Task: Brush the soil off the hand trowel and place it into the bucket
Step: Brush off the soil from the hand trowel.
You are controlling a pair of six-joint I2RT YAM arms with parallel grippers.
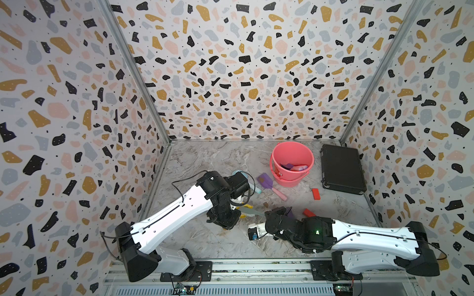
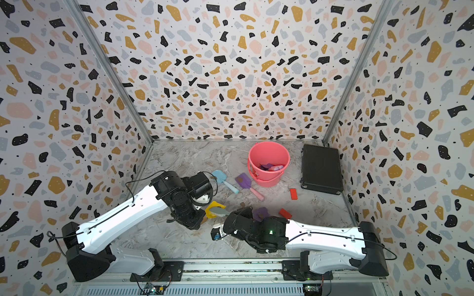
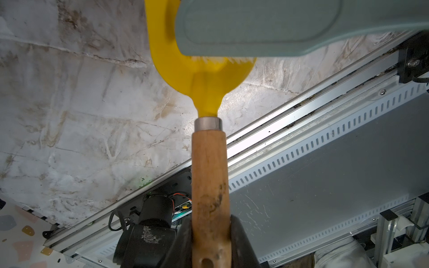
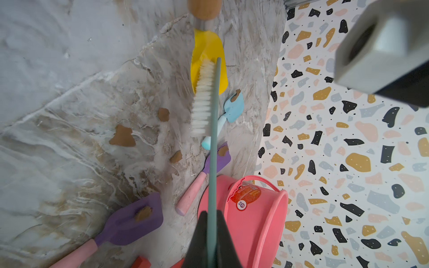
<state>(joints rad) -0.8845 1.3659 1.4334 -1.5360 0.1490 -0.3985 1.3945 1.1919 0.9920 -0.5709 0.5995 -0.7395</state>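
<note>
Wooden trowel handle (image 3: 210,181) fills left tool (image 3: 211,241); right tool (image 4: 212,232) pinches flat bristly brush (image 4: 203,99).

left arm (image 1: 179,217): white shell, black joints, black cable (image 1: 164,216) along top | right arm (image 1: 372,238): same colours, green light (image 1: 317,232) on black joint, 9 o'clock of shell | right gripper (image 4: 210,214): black tapered fingers

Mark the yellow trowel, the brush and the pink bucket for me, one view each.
yellow trowel (image 3: 202,76): left wrist view, on the blade.
brush (image 4: 203,102): right wrist view, on the white bristles.
pink bucket (image 1: 292,153): a top view, on the inner wall.
</note>
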